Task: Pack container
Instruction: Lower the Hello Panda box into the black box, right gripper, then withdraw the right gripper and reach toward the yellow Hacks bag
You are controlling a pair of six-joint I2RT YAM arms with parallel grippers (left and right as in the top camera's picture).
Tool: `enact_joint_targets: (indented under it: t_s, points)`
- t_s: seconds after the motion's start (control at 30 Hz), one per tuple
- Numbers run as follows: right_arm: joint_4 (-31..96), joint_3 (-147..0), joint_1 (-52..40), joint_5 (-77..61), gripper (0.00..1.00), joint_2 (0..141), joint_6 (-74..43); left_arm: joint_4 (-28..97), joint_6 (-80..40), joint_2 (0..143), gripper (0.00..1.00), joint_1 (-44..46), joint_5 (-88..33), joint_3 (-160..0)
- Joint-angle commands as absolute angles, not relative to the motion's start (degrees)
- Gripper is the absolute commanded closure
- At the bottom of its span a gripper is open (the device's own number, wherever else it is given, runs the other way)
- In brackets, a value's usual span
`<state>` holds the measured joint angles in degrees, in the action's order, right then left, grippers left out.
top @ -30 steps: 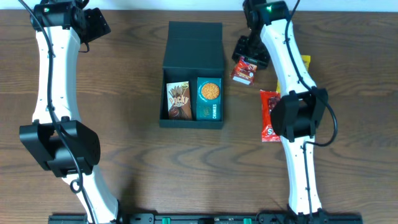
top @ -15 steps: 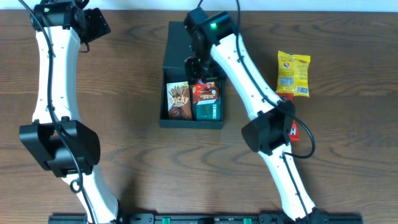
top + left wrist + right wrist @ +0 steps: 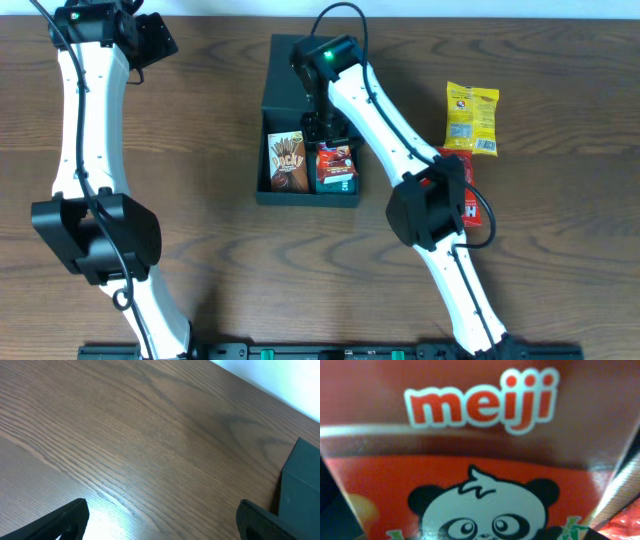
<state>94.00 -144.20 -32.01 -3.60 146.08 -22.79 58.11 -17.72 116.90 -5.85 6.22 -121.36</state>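
Note:
The dark teal-black container (image 3: 308, 198) sits mid-table with its flap lid (image 3: 300, 75) open toward the far side. Inside lie a Pocky box (image 3: 288, 162) on the left and a teal cookie box (image 3: 342, 183) on the right. My right gripper (image 3: 325, 130) hovers over the container's right half, shut on a red Meiji panda packet (image 3: 335, 158), which lies over the teal box. That packet (image 3: 480, 460) fills the right wrist view and hides the fingers. My left gripper (image 3: 150, 40) is open and empty at the far left, over bare wood (image 3: 160, 530).
A yellow snack packet (image 3: 472, 118) lies to the right of the container. A red packet (image 3: 465, 195) lies below it, partly hidden by the right arm. A corner of the container (image 3: 300, 485) shows in the left wrist view.
My right arm swung left from beside the container to over it, carrying the red panda packet, and brought it down over the teal box. The left arm has not moved.

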Motion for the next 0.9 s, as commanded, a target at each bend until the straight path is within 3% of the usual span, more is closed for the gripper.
enact_joint_targets:
  t_s: [0.0,0.2,0.4,0.6,0.73,0.87]
  points:
    - [93.65,-142.17,-32.67,-2.57,0.35,144.55,-25.74,58.28,-16.71,116.9,0.05,-6.09,6.39,-121.25]
    - [93.38,-138.96,-32.67,-0.32,0.36,144.55,-33.15,58.28,-16.73,116.88,0.05,-6.09,6.39,-121.25]
    - [92.09,-138.96,-32.97,-0.23,0.18,144.55,-34.28,58.26,-16.73,116.9,0.05,-6.09,6.39,-121.25]
    - [93.12,-142.21,-32.77,-0.27,0.11,144.14,-33.98,58.26,-16.73,116.9,0.05,-6.09,6.39,-121.25]
    - [93.69,-149.34,-32.53,-0.19,0.01,141.82,-31.46,58.26,-16.73,116.9,0.05,-6.09,6.39,-121.25]
    - [93.65,-155.46,-32.14,4.4,0.01,138.21,-31.03,58.28,-16.73,116.88,0.05,-6.09,6.39,-121.25]
